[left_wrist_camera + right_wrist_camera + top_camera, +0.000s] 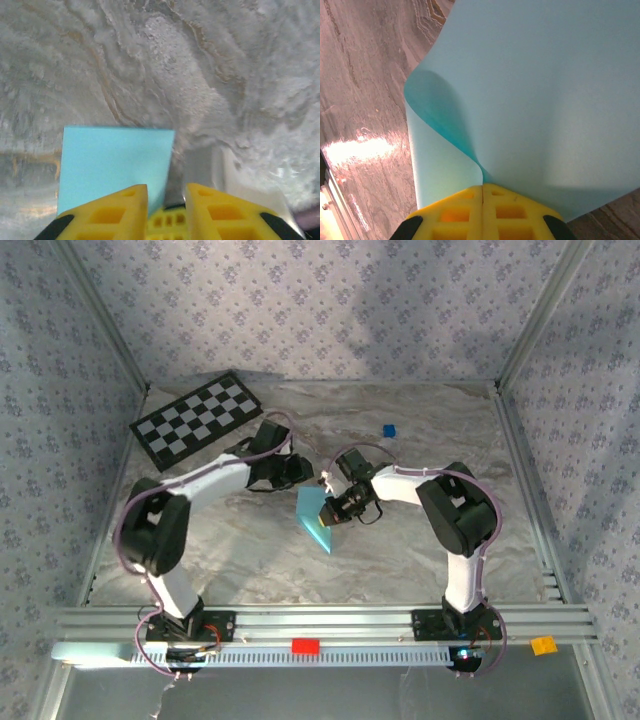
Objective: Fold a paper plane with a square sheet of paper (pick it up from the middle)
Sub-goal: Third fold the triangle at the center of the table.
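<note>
The square sheet of paper (316, 516) is light sky-blue and hangs above the middle of the table, curled at one side. My right gripper (332, 508) is shut on it. In the right wrist view the yellow fingertips (483, 189) meet on the paper (545, 90), which curls in a loop to their left. My left gripper (303, 476) is just behind the sheet. In the left wrist view its jaws (166, 192) stand a little apart, and the right edge of the paper (115, 160) runs down into the gap between them.
A black-and-white checkerboard (198, 418) lies at the back left. A tiny dark-blue cube (389, 429) sits at the back right of centre. A red block (305, 645) and an orange block (543, 644) rest on the front rail. Patterned walls enclose the table.
</note>
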`<state>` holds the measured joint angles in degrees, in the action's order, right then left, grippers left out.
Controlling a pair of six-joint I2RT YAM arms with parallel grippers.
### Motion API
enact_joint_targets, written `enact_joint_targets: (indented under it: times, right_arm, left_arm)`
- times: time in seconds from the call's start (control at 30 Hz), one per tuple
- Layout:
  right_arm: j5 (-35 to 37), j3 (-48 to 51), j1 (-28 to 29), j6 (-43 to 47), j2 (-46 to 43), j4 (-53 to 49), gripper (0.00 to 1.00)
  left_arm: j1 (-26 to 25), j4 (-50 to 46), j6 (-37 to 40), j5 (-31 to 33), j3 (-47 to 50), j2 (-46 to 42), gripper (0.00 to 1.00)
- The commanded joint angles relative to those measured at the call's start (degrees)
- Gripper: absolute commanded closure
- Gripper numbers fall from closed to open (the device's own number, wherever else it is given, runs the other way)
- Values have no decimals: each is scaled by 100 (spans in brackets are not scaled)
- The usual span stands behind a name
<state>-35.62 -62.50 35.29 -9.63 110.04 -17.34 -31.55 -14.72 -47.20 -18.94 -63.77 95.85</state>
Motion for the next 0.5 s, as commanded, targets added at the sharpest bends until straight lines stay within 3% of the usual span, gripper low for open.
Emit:
enact_joint_targets:
  times: [0.0,0.13,0.27,0.47]
  right_arm:
    - [99,142,24,-75,134,-99,100]
    - [96,159,31,-114,132,-78,100]
    - [109,176,31,-126,115,-120,100]
    - [142,194,23,-127,88,-137,100]
  left_arm:
    - [-90,445,-442,38,715,-731,86]
    - [-273,1919,-1434,-156,1952,-1350,100]
    - [-512,3029,-2000,-190,2664,-1430,100]
    - [-774,3494,-2253,-79,2942,-1076,100]
